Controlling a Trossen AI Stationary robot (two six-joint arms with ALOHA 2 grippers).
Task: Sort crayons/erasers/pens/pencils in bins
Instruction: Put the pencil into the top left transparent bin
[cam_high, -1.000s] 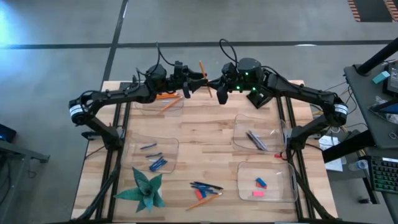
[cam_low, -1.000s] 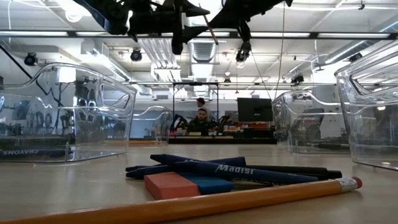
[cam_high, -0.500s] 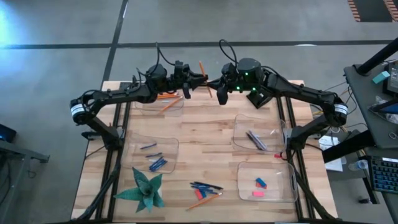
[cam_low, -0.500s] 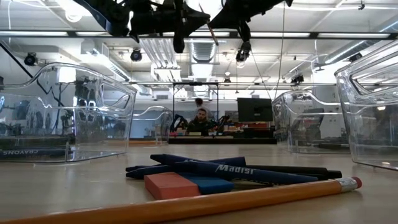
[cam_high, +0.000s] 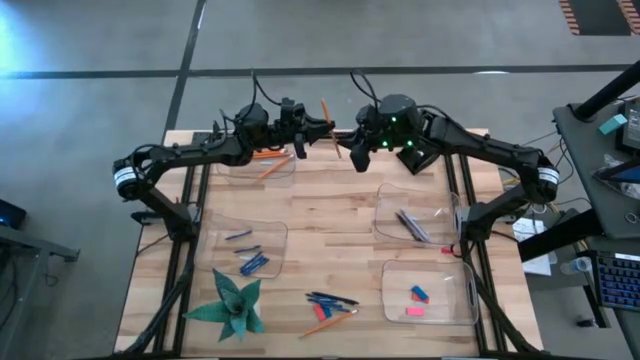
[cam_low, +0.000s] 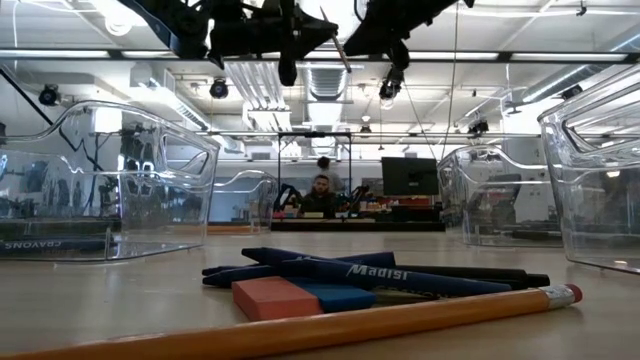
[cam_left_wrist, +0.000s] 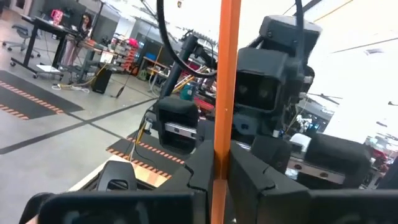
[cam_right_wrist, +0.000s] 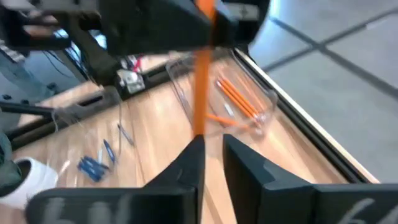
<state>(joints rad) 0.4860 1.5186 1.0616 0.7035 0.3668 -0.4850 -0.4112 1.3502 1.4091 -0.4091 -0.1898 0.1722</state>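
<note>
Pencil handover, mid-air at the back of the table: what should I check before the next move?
1. Left hand shut on the pencil: ok.
2. Right hand open: ok.
3. Pencil clear of the right hand's fingers: cannot tell; its end sits right at one fingertip.
4. Room for the left arm to swing away: not ok; the two hands are close together.
5. Pencil bin under the left arm, with orange pencils in it: ok.
6. Table sorted: not ok; the loose pile lies at the front edge.

The pencil (cam_left_wrist: 227, 93) runs off the left wrist view's upper edge, its tip unseen.
</note>
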